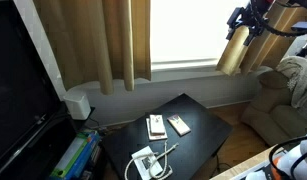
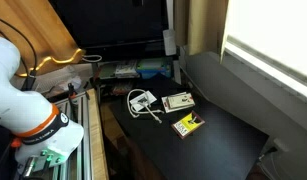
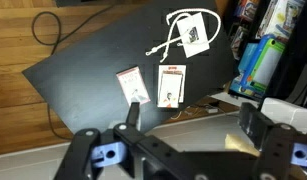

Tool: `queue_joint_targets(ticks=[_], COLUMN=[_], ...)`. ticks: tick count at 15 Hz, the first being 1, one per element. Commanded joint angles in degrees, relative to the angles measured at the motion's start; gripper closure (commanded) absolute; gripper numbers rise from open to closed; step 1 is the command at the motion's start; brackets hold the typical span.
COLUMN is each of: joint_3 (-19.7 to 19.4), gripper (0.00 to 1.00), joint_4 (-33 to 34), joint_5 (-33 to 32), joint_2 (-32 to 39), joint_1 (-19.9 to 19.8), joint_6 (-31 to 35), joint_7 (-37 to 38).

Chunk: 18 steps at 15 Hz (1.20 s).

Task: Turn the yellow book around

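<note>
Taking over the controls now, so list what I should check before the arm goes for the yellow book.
1. Is the claw open: ok.
2. Is the yellow book in the wrist view: ok.
3. Does it lie flat on the table, apart from the cream book: ok.
4. Is the white rope off it: ok.
5. Is the claw low and centred over it: not ok.
6. Which way the cover faces: up.

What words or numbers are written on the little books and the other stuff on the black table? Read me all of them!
No text can be read in any view.
yellow book: cover print too blurred to read.
cream book: a reddish mark, letters too small to read.
white sheet of paper: a dark patch, no legible label.
colourful boxes beside the table: too blurred to read.
</note>
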Motion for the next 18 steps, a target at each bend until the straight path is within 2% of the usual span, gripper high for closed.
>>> queue_joint_targets(ticks=[1,7,12,15,18], joint_3=[1.2,1.2,0.7,1.5,3.1], gripper=[0.00,0.00,0.00,0.00,0.00], joint_4=[0.2,0.2,0.3,-0.5,-1.5], joint_5=[0.6,0.6,1.2,1.4,0.3], joint_2=[0.2,0.2,9.1,15.6,21.2], joint_1=[-1.6,-1.6,-2.4,-1.7,-1.2], joint_6=[-0.2,-0.2,2.9,6.5,12.8], joint_7=[-0.6,-0.6,-0.4,-1.9,-3.6])
